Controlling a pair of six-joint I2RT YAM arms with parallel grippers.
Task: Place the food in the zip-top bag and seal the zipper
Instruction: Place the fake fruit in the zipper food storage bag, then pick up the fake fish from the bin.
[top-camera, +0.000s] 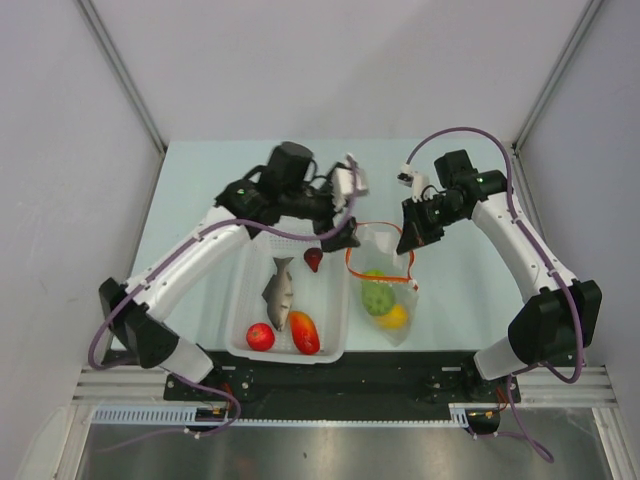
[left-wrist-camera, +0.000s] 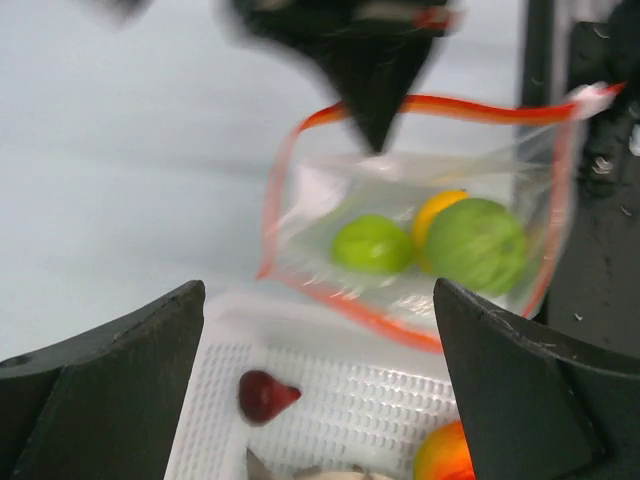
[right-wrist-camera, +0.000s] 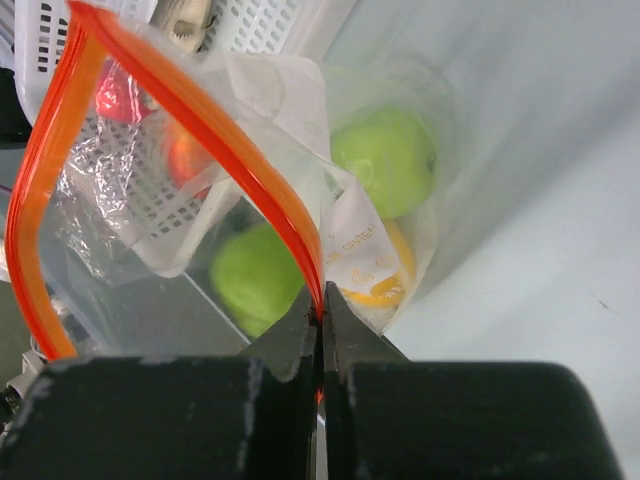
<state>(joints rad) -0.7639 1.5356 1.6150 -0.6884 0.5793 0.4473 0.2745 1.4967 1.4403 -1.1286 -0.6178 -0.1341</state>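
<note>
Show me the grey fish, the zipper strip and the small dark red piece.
grey fish (top-camera: 279, 291), top view, middle of its body.
zipper (left-wrist-camera: 480, 106), left wrist view, far stretch of the strip.
dark red piece (left-wrist-camera: 264, 394), left wrist view, its rounded body.

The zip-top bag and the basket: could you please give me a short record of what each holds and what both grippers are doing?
bag mouth: open, zipper unsealed
in zip-top bag: green ball fruit, larger green fruit, yellow-orange fruit
in basket: grey fish, red round fruit, orange-red piece, small dark red piece
left gripper: open, empty, over basket's far side
right gripper: shut on zipper
</note>
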